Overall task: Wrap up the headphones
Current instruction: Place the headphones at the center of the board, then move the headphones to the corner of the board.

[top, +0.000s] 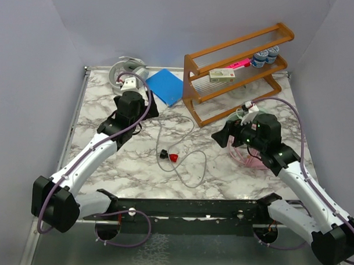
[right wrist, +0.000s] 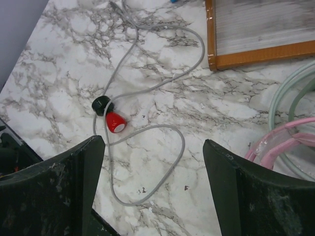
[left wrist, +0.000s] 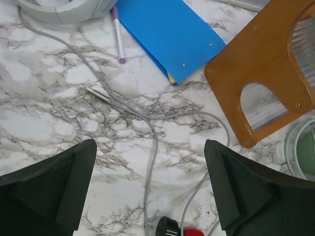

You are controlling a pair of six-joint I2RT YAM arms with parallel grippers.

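Note:
The silver-grey headphones (top: 125, 69) lie at the back left, their cups at the top left edge (left wrist: 59, 10) of the left wrist view. Their grey cable (top: 190, 168) snakes loose over the marble and loops mid-table (right wrist: 182, 142). Pink headphones (top: 249, 159) lie under my right arm (right wrist: 280, 142), with a mint green band (right wrist: 288, 93) beside them. My left gripper (top: 137, 116) hangs open above the cable (left wrist: 150, 145), holding nothing. My right gripper (top: 232, 140) also stands open and empty to the right of the cable loop (right wrist: 153, 141).
A small red-and-black object (top: 169, 156) sits on the cable mid-table (right wrist: 112, 118). A blue folder (top: 166, 85) and a purple pen (left wrist: 118, 34) lie at the back. A wooden rack (top: 237, 70) with small items stands at the back right (left wrist: 261, 73).

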